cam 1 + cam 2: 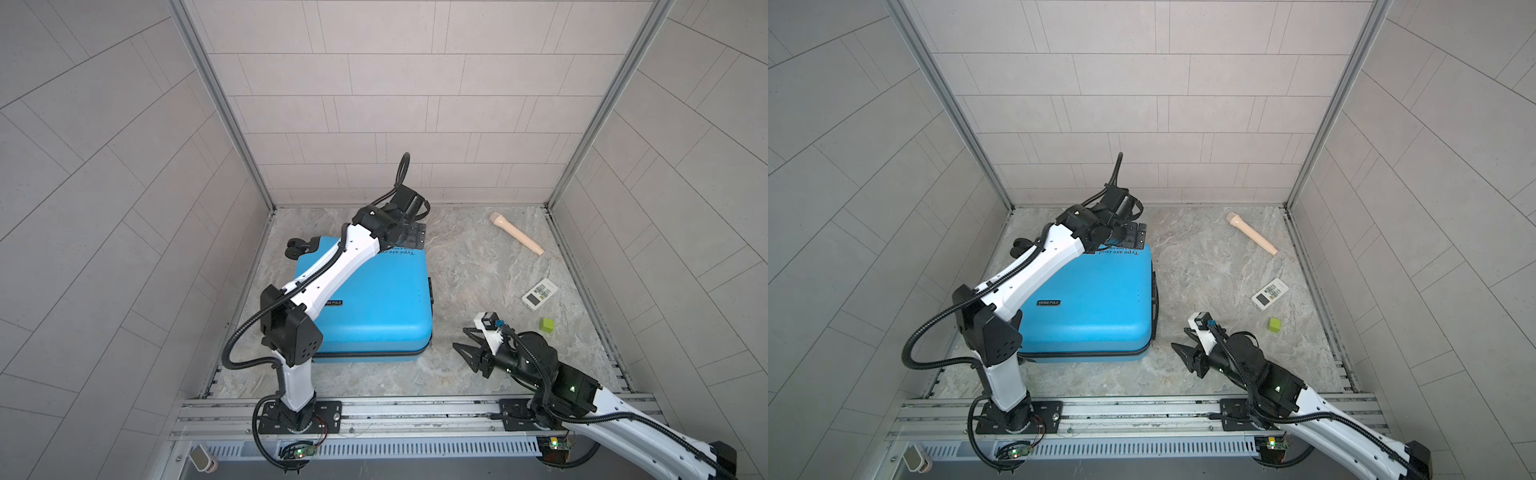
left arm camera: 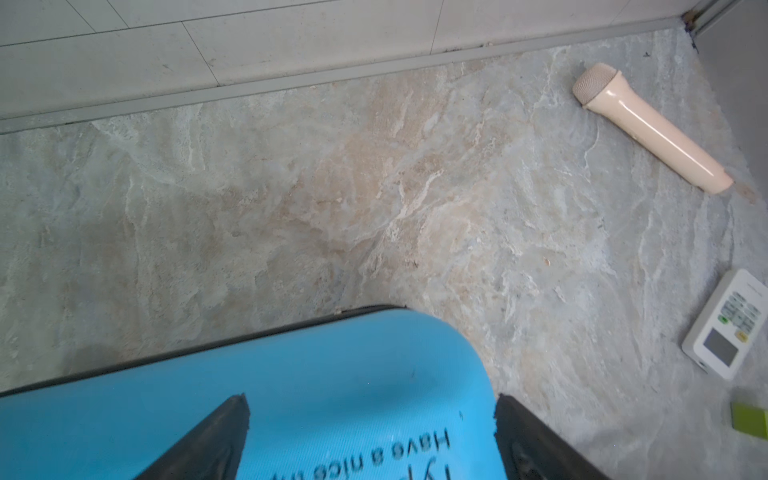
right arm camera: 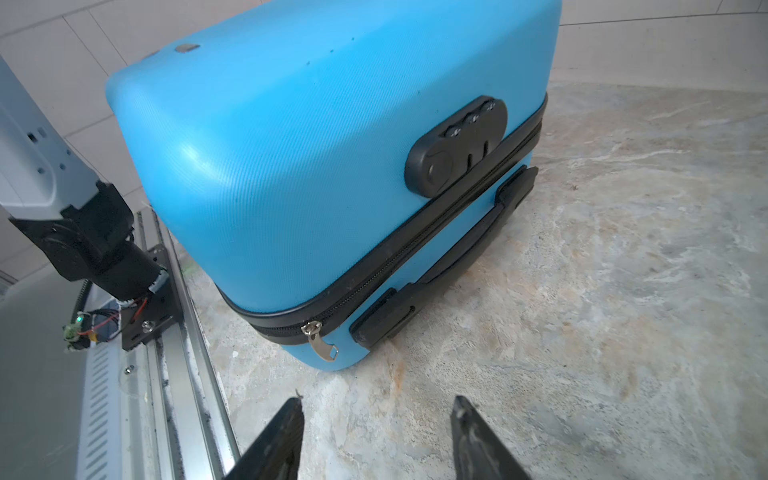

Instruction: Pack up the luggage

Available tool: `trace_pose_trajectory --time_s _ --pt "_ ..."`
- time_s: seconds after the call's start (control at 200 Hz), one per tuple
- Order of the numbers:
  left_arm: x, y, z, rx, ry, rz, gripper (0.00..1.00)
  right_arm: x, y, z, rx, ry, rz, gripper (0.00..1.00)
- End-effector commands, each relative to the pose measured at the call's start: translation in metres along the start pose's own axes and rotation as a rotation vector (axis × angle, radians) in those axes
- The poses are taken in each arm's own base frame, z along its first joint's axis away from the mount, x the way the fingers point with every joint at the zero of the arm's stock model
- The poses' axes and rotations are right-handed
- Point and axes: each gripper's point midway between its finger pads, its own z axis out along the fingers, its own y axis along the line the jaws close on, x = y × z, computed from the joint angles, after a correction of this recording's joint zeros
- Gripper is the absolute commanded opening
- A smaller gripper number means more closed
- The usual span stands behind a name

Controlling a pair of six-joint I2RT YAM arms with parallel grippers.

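The luggage [image 1: 374,299] [image 1: 1096,299] is a bright-blue hard-shell suitcase lying flat and zipped shut on the stone floor, wheels toward the back left. My left gripper [image 1: 413,237] [image 2: 370,405] hovers over its far right corner, jaws wide open, with only the blue shell [image 2: 332,374] and its black text beneath them. My right gripper [image 1: 460,337] [image 3: 377,400] is open and empty, low over the floor just off the suitcase's near right corner. It faces the silver zipper pull [image 3: 320,340], the black side handle [image 3: 449,257] and the combination lock [image 3: 457,145].
A beige microphone [image 1: 517,235] [image 2: 648,124] lies at the back right. A white remote [image 1: 539,294] [image 2: 727,324] and a small green block [image 1: 547,324] sit near the right wall. A metal rail [image 1: 415,409] runs along the front edge.
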Motion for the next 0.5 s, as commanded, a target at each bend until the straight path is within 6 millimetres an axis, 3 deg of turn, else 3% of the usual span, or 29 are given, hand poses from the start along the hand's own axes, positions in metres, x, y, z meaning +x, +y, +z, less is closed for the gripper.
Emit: trace_pose_trajectory --time_s 0.0,0.15,0.285,0.495 --pt "0.030 0.013 -0.033 -0.021 0.098 0.058 0.99 -0.006 -0.003 0.007 0.038 -0.041 -0.087 0.59" --pt "0.061 0.034 -0.030 -0.100 0.173 0.094 1.00 -0.010 0.005 0.020 0.006 -0.052 -0.174 0.56" --pt "0.082 0.039 -0.017 -0.120 0.241 0.107 1.00 -0.011 0.020 0.032 -0.051 -0.022 -0.250 0.48" --pt "0.096 0.042 -0.012 -0.143 0.307 0.114 1.00 -0.010 0.044 0.049 -0.121 0.003 -0.312 0.42"
